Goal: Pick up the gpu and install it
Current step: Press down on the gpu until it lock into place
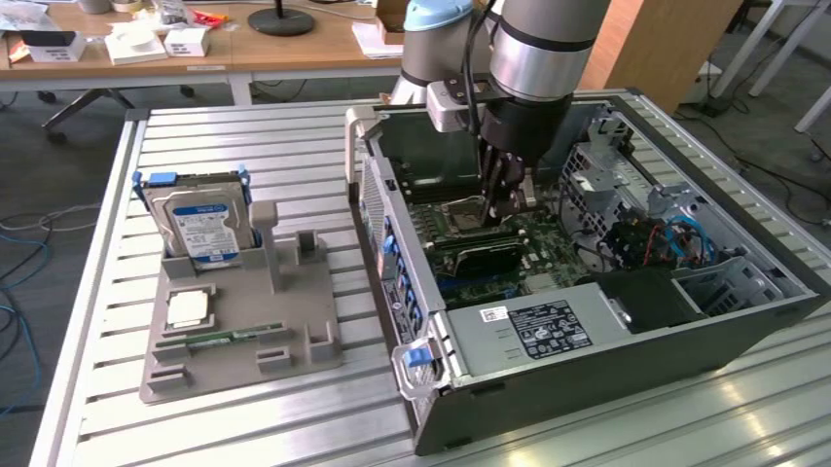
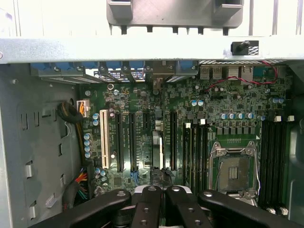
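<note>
My gripper [image 1: 509, 201] reaches down inside the open computer case [image 1: 389, 243], low over the green motherboard [image 2: 137, 99]. In the wrist view its black fingers [image 2: 152, 199] are pressed together, so the gripper [image 2: 162, 190] is shut. The gpu [image 2: 161, 152] appears as a thin edge standing upright in a motherboard slot, just beyond the fingertips. The exterior view has the gpu [image 1: 485, 256] as a dark card in the board, a little below the gripper. Whether the fingertips touch the card is hidden.
A grey holder tray [image 1: 240, 365] on the slatted table carries the silver hard drive [image 1: 201, 229], a small square chip [image 1: 189, 309] and a green memory stick [image 1: 234, 338]. The CPU socket [image 2: 236, 168] lies beside the card slots. A power supply [image 1: 546, 326] fills the case's near corner.
</note>
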`<action>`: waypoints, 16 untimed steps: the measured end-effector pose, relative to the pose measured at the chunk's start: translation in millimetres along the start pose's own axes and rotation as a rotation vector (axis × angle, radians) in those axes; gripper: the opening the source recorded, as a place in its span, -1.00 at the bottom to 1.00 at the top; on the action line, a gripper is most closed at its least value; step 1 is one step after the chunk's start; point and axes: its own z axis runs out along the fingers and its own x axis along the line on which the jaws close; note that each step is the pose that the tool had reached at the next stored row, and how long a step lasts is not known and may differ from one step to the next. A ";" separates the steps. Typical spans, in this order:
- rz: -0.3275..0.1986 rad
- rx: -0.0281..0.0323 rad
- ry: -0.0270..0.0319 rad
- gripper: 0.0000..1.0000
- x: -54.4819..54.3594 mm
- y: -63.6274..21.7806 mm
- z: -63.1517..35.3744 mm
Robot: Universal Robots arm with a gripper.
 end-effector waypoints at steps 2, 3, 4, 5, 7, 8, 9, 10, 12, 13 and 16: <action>0.000 -0.0001 -0.0001 -0.80 0.0 0.0 0.0; 0.000 0.0000 0.0000 -0.80 0.0 0.0 0.0; 0.000 0.0000 -0.0001 -0.80 0.0 0.0 0.0; 0.000 -0.0001 0.0000 -0.80 0.0 0.0 0.0; 0.000 -0.0001 0.0000 -0.80 0.0 0.0 0.0; 0.000 0.0000 0.0001 -0.80 0.0 0.0 0.0; 0.000 -0.0001 0.0000 -0.80 0.0 0.0 0.3; 0.000 0.0000 0.0000 -0.80 0.0 0.0 0.6; 0.000 0.0000 0.0000 -0.80 0.0 0.0 1.2; 0.000 -0.0001 0.0000 -0.80 0.0 0.0 1.5; 0.000 0.0001 -0.0002 -0.80 0.1 0.1 2.8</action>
